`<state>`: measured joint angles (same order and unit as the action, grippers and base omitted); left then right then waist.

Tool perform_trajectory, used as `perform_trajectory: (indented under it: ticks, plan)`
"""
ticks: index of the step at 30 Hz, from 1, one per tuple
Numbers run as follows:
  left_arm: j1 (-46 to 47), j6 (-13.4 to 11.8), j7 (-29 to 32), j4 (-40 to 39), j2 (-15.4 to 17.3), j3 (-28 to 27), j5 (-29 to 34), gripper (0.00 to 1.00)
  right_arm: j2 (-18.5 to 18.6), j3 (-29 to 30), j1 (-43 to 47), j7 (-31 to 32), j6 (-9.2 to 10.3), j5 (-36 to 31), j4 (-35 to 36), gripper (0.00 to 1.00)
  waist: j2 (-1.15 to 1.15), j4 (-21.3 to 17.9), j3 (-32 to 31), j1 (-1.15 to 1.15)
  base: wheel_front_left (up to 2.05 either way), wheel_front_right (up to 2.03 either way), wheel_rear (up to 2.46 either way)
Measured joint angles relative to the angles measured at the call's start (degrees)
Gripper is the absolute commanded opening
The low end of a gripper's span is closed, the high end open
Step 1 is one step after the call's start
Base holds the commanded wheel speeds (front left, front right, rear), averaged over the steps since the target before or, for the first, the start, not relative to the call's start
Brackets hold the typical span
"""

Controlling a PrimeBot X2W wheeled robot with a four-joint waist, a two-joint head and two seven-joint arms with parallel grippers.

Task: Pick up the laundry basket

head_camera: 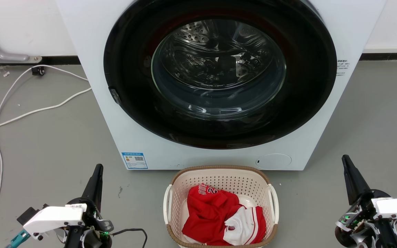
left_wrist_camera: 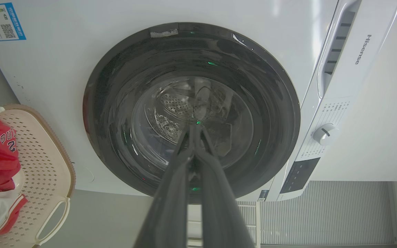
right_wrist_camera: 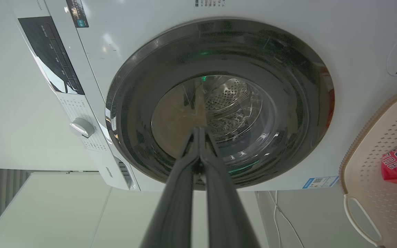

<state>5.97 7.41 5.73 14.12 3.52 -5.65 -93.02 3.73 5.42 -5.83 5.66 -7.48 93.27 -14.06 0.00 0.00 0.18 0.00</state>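
Left gripper [head_camera: 98,169], laundry basket [head_camera: 219,180], right gripper [head_camera: 346,160]: nothing lifted yet
Both pairs of fingers are pressed together and hold nothing, each well apart from the basket, which stands on the floor [head_camera: 47,155] between them, just before the washing machine [head_camera: 109,120]; reaching its white handles [head_camera: 166,203] and lifting are not yet done

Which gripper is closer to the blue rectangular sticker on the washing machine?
Left. The left gripper sits just left of the blue rectangular sticker; the right gripper far to its right.
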Motion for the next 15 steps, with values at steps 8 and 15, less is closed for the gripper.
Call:
perform_trajectory:
  ticks: [8, 15]
  plan:
    - [0.0, 0.0, 0.2, 0.0, 0.0, -0.1, 0.1, 0.0, -0.1, 0.1, 0.0, 0.1, 0.0, -0.1, 0.0, 0.0, 0.0, 0.0, 0.0, 0.0, 0.0, 0.0, 0.0]
    - [-1.4, 0.0, 0.1, 1.6, -0.5, 0.0, 0.1, 1.0, -0.4, 0.0, 1.5, 0.1, 0.0, -0.1, -1.5, 1.0, 0.0, 0.0, 0.0, 0.0, 0.0, 0.0, 0.0]
